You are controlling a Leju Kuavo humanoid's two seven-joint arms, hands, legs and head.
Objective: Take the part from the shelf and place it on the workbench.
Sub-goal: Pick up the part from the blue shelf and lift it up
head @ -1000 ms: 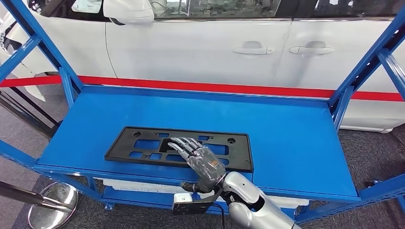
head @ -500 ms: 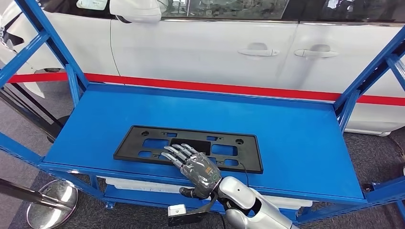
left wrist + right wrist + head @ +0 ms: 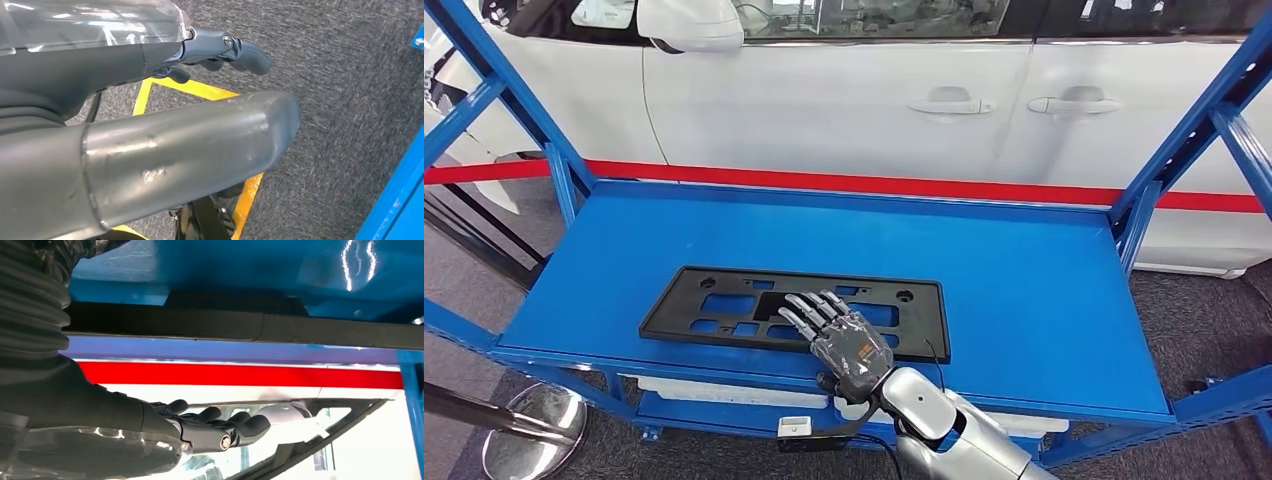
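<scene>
- The part [image 3: 792, 313], a flat black rectangular frame with cut-out windows and small holes, lies flat on the blue shelf [image 3: 1024, 290], close to the shelf's front edge and left of its middle.
- The right hand [image 3: 842, 335] reaches in over that front edge, back upward, fingers stretched out and slightly apart above the part's near long edge; it grips nothing, and whether the fingertips touch the part I cannot tell.
- In the right wrist view the dark fingers [image 3: 240, 426] lie straight, side by side.
- The left hand [image 3: 220, 47] hangs over grey carpet [image 3: 350, 75] crossed by a yellow floor line [image 3: 200, 89]; its dark fingers show partly, holding nothing, and how far they curl I cannot tell.
- Beyond the shelf stands a white car [image 3: 844, 100] with two door handles, and a red stripe [image 3: 874, 184] runs behind the shelf's far edge.
</scene>
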